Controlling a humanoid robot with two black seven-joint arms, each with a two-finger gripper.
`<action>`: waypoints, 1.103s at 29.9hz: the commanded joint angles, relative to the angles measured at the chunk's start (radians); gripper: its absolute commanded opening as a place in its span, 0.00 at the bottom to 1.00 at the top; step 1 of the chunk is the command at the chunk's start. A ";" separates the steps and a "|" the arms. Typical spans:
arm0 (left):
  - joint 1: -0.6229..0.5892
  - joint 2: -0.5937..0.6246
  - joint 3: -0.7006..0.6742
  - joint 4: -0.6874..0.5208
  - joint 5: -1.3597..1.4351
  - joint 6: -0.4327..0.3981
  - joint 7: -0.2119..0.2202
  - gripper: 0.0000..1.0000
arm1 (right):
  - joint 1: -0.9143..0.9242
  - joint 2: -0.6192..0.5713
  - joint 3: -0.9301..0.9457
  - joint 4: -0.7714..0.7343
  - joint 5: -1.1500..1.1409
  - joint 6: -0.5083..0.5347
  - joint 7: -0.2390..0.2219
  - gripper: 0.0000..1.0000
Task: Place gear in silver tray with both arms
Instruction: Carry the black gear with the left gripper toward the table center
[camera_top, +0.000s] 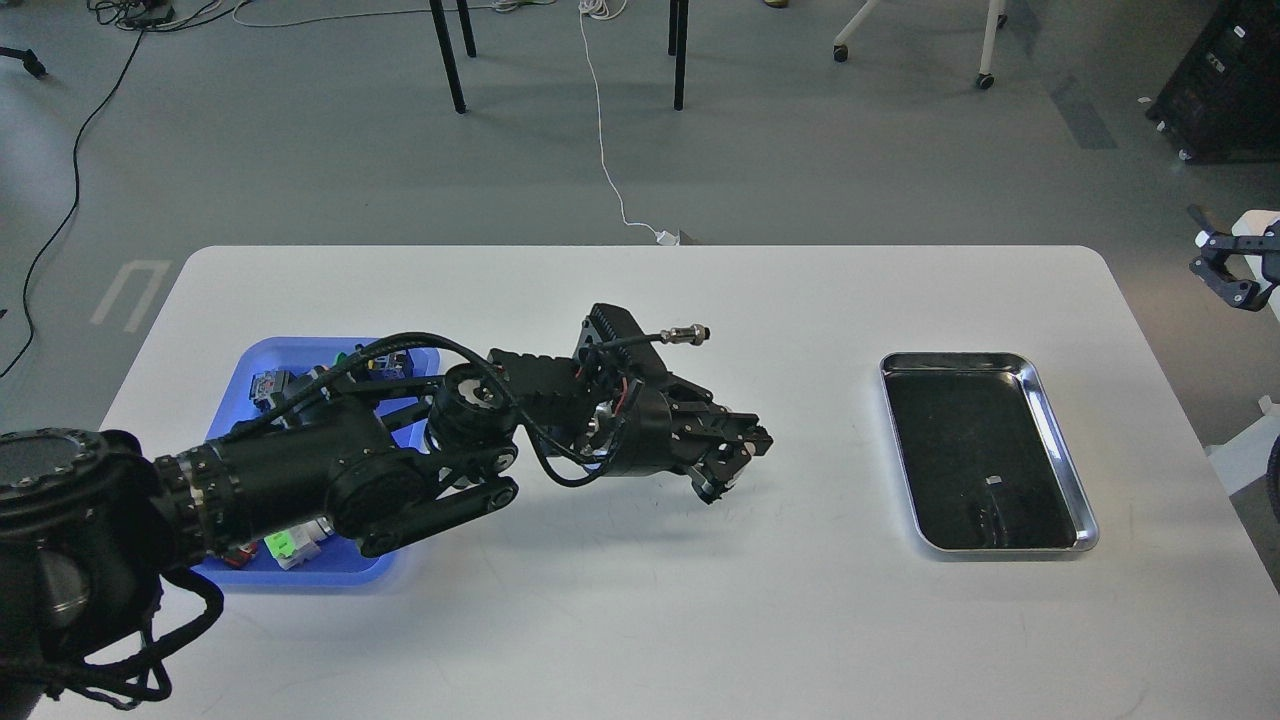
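The silver tray (950, 358) lies at the right of the white table, its dark floor bare. No gear shows in the head view; my left arm covers most of the blue tray (300, 345). My left gripper (735, 458) is low over the table's middle, well left of the silver tray. Its dark fingers point right and down, and I cannot tell whether they hold anything. Only a small part of my right gripper (1228, 272) shows at the right edge, beyond the table.
The blue tray holds several switch parts, among them a green and white one (288, 545). The white table (620, 620) has rounded corners. Chair legs and cables are on the floor behind.
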 joint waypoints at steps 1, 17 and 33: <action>0.033 -0.101 0.021 0.153 0.000 0.028 -0.003 0.13 | 0.042 0.002 -0.006 -0.009 -0.003 0.000 -0.001 0.99; 0.039 -0.101 0.097 0.292 -0.015 0.087 -0.001 0.26 | 0.175 0.029 -0.015 -0.024 -0.101 0.000 -0.021 0.99; -0.029 -0.101 -0.053 0.068 -0.515 0.163 -0.012 0.89 | 0.256 0.035 -0.017 -0.024 -0.133 0.000 -0.070 0.99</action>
